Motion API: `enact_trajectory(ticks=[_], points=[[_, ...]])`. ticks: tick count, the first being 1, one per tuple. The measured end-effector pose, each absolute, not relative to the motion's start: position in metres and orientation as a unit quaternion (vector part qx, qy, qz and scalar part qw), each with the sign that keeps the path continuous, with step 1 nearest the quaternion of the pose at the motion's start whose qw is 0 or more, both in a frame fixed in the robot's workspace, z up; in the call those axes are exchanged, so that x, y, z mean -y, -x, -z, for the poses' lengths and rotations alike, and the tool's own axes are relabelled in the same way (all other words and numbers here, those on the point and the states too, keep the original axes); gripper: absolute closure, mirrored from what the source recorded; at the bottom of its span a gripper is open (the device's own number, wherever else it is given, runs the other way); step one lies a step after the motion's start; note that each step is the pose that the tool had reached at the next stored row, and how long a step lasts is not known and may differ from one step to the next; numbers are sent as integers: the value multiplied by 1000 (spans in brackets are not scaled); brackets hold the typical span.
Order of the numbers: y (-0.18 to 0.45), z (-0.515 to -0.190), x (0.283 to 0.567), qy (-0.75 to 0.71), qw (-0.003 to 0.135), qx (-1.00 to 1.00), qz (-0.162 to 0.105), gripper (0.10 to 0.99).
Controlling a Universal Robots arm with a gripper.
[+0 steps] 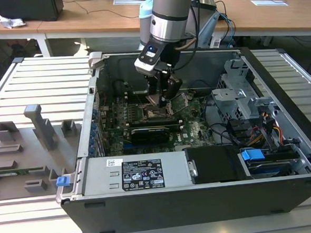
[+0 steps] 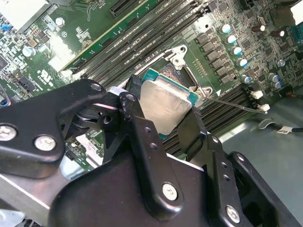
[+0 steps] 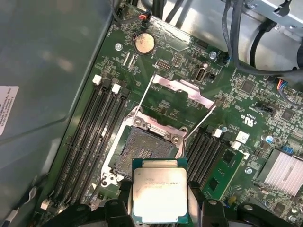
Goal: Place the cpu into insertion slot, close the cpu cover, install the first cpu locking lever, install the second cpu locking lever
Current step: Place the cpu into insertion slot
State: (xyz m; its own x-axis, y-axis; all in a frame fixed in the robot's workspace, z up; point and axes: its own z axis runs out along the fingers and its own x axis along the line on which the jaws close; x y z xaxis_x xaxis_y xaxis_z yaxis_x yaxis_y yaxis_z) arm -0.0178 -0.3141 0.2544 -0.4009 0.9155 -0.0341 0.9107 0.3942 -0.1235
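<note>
The gripper (image 3: 159,203) pinches the cpu (image 3: 158,189) — a flat square chip, dull silver top, green rim — by opposite edges between its fingers (image 2: 137,118), just above the open socket (image 3: 142,151); the cover (image 3: 182,91) stands swung up beside the socket.

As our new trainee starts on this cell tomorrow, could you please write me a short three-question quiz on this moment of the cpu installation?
1. Fill in: the jaws are shut on the ____.
2. True or false: the cpu already sits in the socket.
3. The cpu cover is: A, shut over the socket; B, swung open; C, taken off.
Key: 1 cpu; 2 false, the socket lies bare; 3 B.
</note>
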Motion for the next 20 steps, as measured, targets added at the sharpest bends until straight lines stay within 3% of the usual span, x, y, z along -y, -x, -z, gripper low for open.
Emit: enact_trajectory(ticks=[20], points=[[18,-254,314,625,25,778,-59,541]])
